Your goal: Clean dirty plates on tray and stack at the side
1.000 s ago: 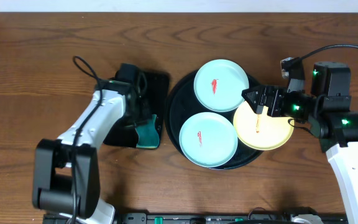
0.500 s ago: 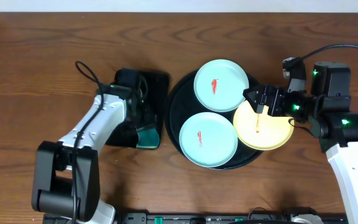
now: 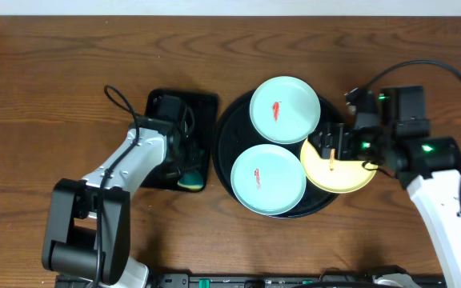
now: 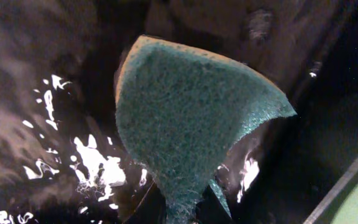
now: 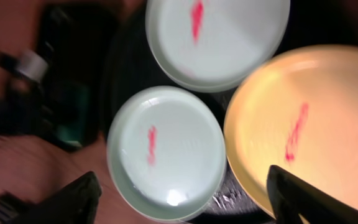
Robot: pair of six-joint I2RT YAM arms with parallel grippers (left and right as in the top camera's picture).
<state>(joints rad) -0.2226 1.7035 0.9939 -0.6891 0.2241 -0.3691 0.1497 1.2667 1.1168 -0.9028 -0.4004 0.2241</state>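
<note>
**Right pincer wide above the yellow plate, left pincer pinching the sponge**

The right pincer (image 3: 331, 144) hangs with its fingers spread wide and nothing between them, above the left edge of the pale yellow round plate (image 3: 349, 170). In the right wrist view its dark fingertips (image 5: 79, 199) stand far apart at the bottom of the frame. That plate carries an orange-red smear and lies across the right rim of the large round glossy black tray (image 3: 224, 136), partly over the wood towards the right edge of the brown wooden surface (image 3: 54, 80).

Two more plates lie flat inside the tray, each with a small red streak. The far pale blue-green round plate (image 3: 285, 110) lies towards the far edge, and the near pale blue-green round plate (image 3: 267, 179) towards the near edge.

The left pincer (image 3: 179, 158) is down over the small rectangular black tray (image 3: 205, 108), just left of the round one. It is closed on a green scouring sponge with a yellow backing (image 4: 191, 124). The sponge is squeezed to a narrow point at the bottom of the left wrist view and fans out above the wet, glossy tray floor.
</note>
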